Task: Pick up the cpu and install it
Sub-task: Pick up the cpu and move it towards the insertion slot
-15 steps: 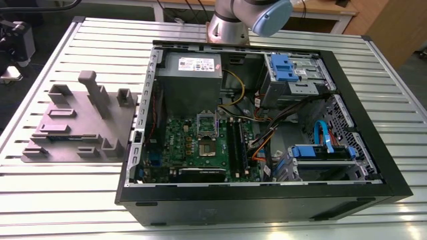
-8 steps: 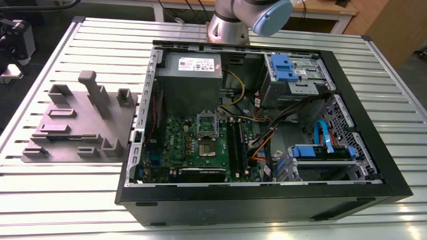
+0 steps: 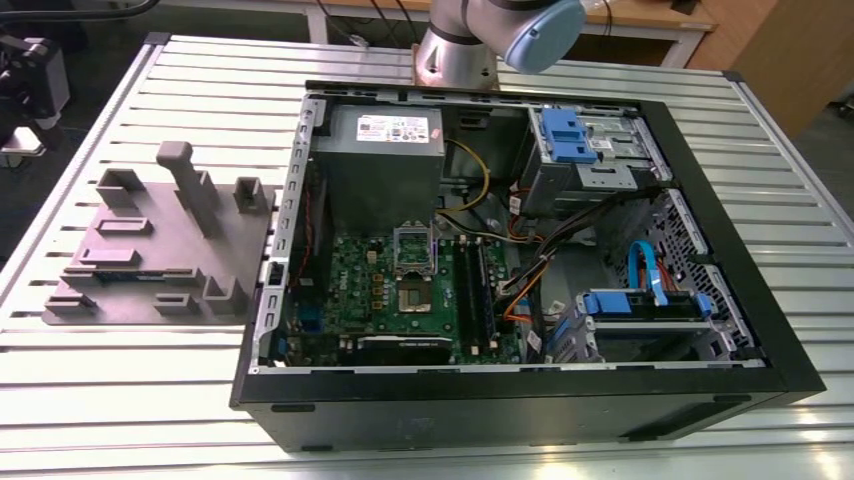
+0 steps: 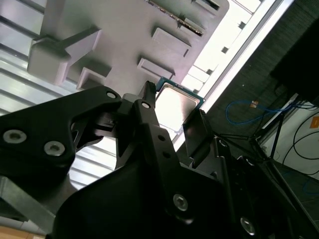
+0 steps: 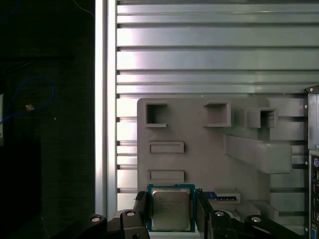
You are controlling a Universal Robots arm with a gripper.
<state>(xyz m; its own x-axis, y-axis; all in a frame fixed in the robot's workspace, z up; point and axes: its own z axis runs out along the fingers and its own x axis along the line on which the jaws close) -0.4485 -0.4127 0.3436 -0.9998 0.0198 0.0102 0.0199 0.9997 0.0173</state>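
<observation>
The cpu is seen in both wrist views as a small square chip with a pale, shiny metal top and a thin green edge. It is held flat between the 2 black fingers of the tool, 1 finger pressed against each of 2 opposite sides. The tool is closed only as far as the chip's width allows, and nothing else is gripped.

The chip is carried clear of the surfaces behind it. In the first wrist view a grey moulded fixture plate lies beyond it, with several raised blocks and rectangular pockets (some open, some shallow). The plate rests on the ribbed aluminium bench, whose long slats run across the frame.

In the exterior view the same grey plate sits on the bench toward the exterior view's left, just beside an open black computer case. Inside the case a green motherboard is laid flat, and a dark square socket with a metal frame is placed near its middle. The arm rises at the far edge of the bench, behind the case.
</observation>
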